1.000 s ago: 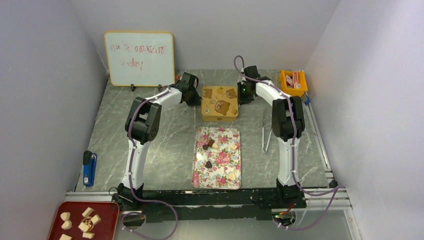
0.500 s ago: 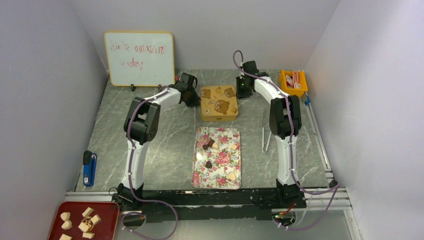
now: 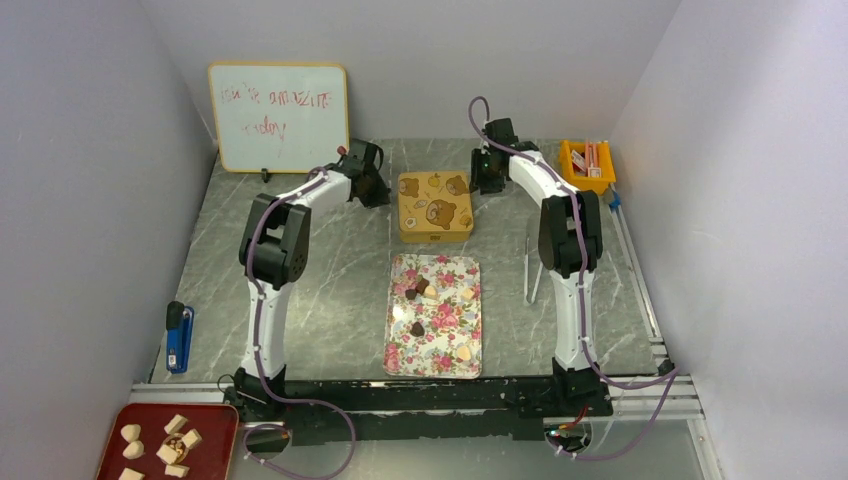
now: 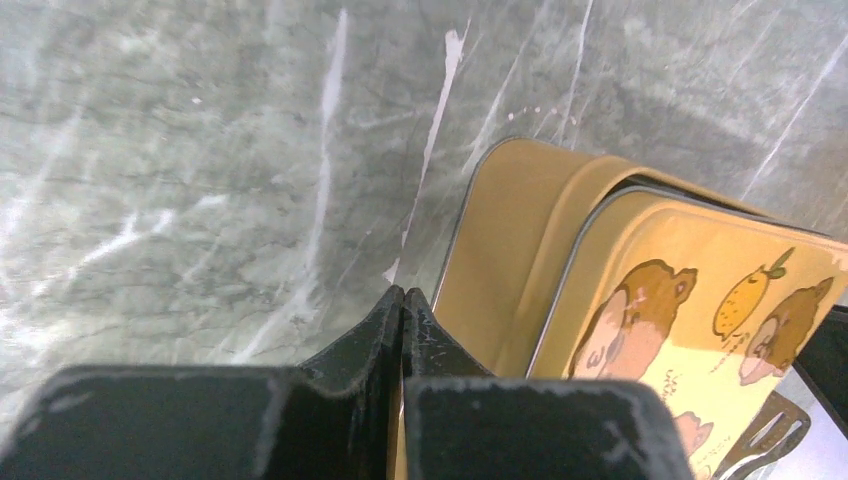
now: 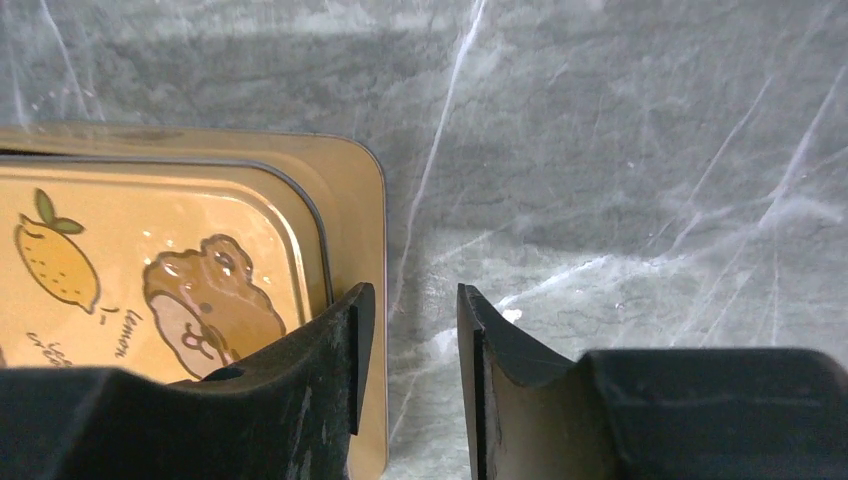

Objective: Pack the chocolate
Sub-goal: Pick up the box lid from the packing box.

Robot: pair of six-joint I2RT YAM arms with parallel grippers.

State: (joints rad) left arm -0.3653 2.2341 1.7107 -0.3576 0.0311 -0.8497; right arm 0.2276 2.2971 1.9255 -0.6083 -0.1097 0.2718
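Several small chocolates [image 3: 417,290], dark brown, tan and cream, lie on a floral tray [image 3: 455,325] in the middle of the table. Behind it stands a yellow tin with bear pictures [image 3: 435,205]. My left gripper [image 3: 376,190] is at the tin's left side. In the left wrist view this gripper [image 4: 403,292] is shut and empty, beside the tin's wall [image 4: 510,250], and the lid [image 4: 700,300] sits straight. My right gripper [image 3: 482,183] is at the tin's right back corner. In the right wrist view it [image 5: 412,295] is open over the tin's edge [image 5: 355,200].
A whiteboard [image 3: 279,117] stands at the back left and an orange bin [image 3: 587,160] at the back right. Metal tongs [image 3: 533,262] lie right of the tray. A blue tool [image 3: 178,337] lies at the left edge. A red tray with beige chunks [image 3: 165,445] is at the bottom left.
My left gripper has drawn back a little to the left and rear. My right gripper has shifted slightly rearward. The tin has moved a little to the left.
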